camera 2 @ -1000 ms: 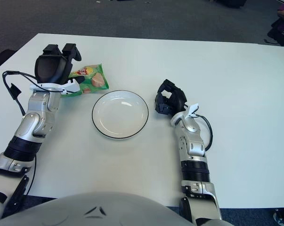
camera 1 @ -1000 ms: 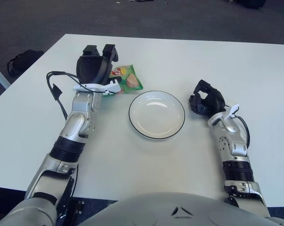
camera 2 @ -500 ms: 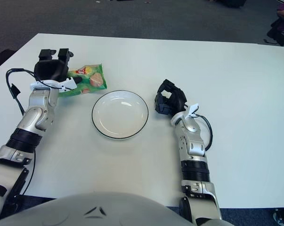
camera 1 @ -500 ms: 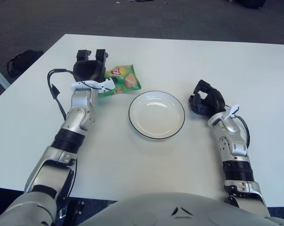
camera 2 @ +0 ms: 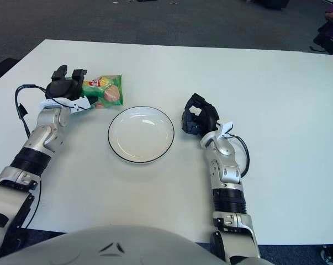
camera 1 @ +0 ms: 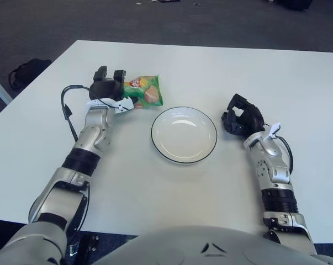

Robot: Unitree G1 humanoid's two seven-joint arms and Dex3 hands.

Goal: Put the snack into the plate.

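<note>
Beside the plate (camera 1: 183, 134), left hand (camera 1: 107, 88) is open by a flat green snack (camera 1: 146, 91); right hand (camera 1: 241, 120) lies curled, empty.

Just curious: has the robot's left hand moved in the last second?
Yes. The left hand has dropped lower beside the green snack packet, no farther from the round white plate.

One snack packet (camera 1: 146, 91), one plate (camera 1: 209, 152), one table (camera 1: 221, 66), and two robot hands: left hand (camera 1: 107, 88), right hand (camera 1: 242, 120).
</note>
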